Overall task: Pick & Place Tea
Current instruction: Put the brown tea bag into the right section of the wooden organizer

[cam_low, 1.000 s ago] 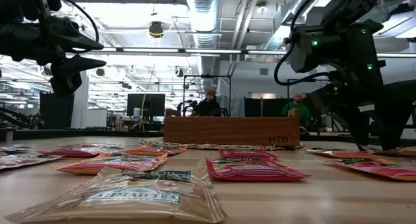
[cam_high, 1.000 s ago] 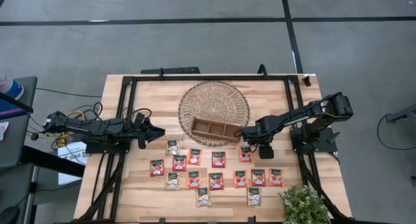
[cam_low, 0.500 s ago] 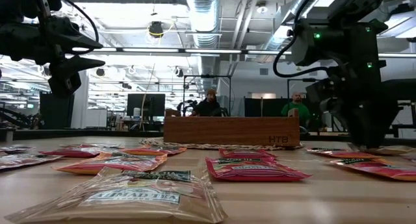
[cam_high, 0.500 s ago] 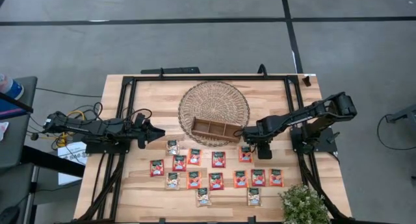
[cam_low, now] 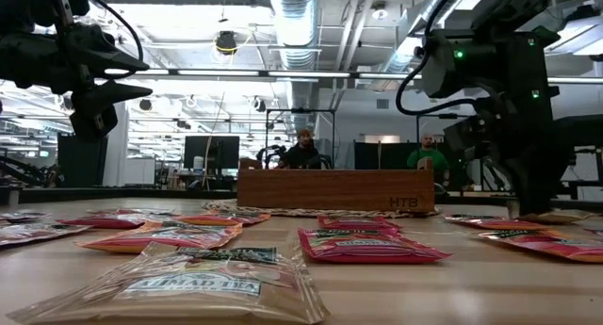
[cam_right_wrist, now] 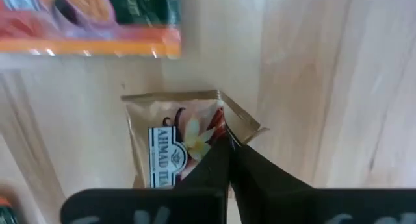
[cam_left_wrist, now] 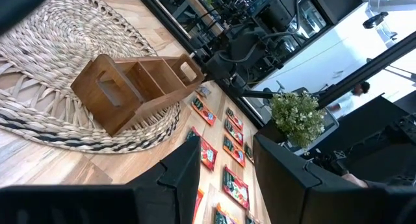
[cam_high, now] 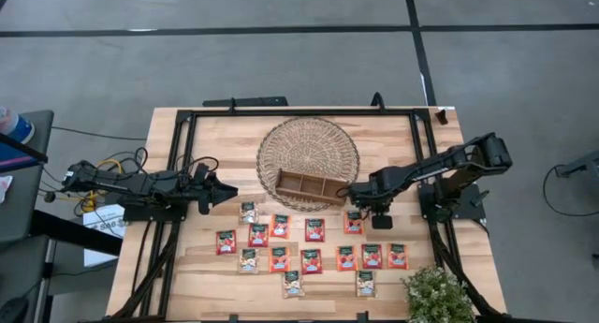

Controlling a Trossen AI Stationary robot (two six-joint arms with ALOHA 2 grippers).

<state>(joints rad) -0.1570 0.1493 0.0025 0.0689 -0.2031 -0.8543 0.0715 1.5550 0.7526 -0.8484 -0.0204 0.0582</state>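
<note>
One beige sachet (cam_right_wrist: 175, 146) sits pinched at its corner in the right claw (cam_right_wrist: 227, 152); lift straight up, slowly, toward the wooden tray (cam_high: 304, 183).

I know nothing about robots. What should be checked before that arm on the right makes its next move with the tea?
1. Grip: the right gripper is closed on the raised corner of a beige tea sachet. Ok.
2. Single sachet: the red sachet beside it lies apart. Ok.
3. Sachet off the table: most of it looks flat on the wood. Not ok yet.
4. Target: the wooden tray stands upright on the woven mat, and the compartments in view look empty. Ok.
5. Left gripper: open, over the table's left side, away from the tray. Ok.
</note>
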